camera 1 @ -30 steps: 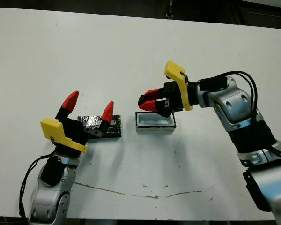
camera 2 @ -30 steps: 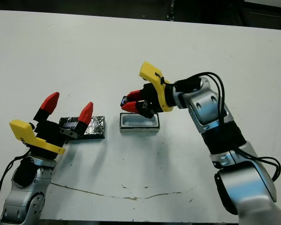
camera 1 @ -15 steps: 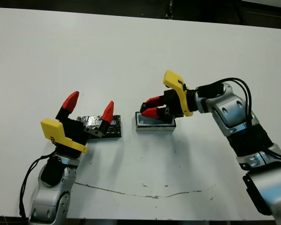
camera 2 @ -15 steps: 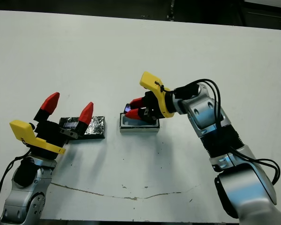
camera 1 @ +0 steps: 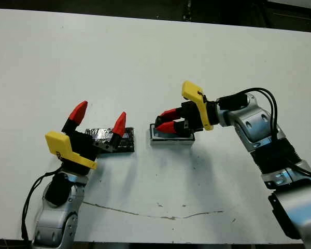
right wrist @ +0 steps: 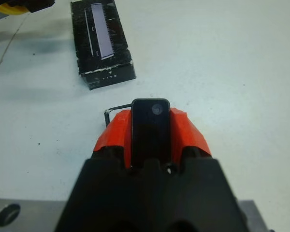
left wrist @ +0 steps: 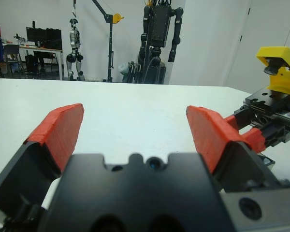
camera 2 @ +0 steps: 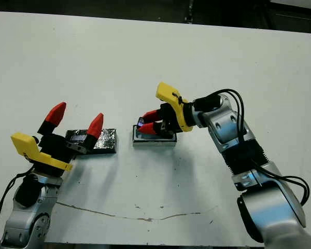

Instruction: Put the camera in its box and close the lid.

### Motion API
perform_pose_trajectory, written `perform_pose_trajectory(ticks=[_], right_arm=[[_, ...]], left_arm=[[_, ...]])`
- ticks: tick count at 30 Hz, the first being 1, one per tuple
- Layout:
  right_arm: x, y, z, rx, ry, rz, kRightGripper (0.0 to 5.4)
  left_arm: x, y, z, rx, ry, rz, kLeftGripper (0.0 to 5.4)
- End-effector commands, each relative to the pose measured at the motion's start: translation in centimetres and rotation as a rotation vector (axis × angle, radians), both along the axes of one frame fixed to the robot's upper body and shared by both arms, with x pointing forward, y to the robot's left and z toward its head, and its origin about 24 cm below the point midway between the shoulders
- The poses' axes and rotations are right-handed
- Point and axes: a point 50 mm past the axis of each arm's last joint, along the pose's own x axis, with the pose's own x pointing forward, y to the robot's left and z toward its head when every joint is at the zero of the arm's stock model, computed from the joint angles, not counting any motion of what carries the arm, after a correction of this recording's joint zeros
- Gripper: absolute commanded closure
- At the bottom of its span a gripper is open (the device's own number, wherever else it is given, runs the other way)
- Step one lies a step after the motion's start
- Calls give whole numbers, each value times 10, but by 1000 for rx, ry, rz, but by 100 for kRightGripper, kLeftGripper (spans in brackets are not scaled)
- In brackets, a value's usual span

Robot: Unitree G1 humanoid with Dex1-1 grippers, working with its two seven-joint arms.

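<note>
My right gripper (camera 1: pixel 164 120) is shut on the camera (right wrist: pixel 150 128), a small flat black bar held between its red fingers. It holds the camera low over the box (camera 1: pixel 170 138), a small oblong tray at the table's middle, whose inside the fingers mostly hide. The lid (camera 1: pixel 111 140), flat, black and shiny, lies just left of the box; it also shows in the right wrist view (right wrist: pixel 102 43). My left gripper (camera 1: pixel 97 118) stands open above the lid's left part, with nothing between its fingers.
A thin dark crack line (camera 1: pixel 160 213) runs across the white table (camera 1: pixel 145 57) near its front edge. Beyond the table, in the left wrist view, stand a desk with monitors (left wrist: pixel 36 41) and robot rigs (left wrist: pixel 159 34).
My right gripper has come down and slightly right with the camera, from above the box to just over its inside. The left arm has not moved.
</note>
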Motion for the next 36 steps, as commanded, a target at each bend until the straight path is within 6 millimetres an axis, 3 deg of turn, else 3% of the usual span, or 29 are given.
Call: perform_pose_trajectory(ticks=[1, 17, 29, 36], right_arm=[[-3, -9, -14, -9, 63, -1, 375], [2, -18, -19, -52, 135, 81, 375], [2, -21, -15, -112, 96, 109, 375], [1, -22, -8, -137, 74, 152, 271]], left_arm=[[-2, 1, -5, 0, 24, 4, 0], [-3, 1, -5, 11, 23, 6, 0], [-3, 1, -5, 2, 22, 4, 0], [-3, 1, -5, 4, 24, 6, 0]])
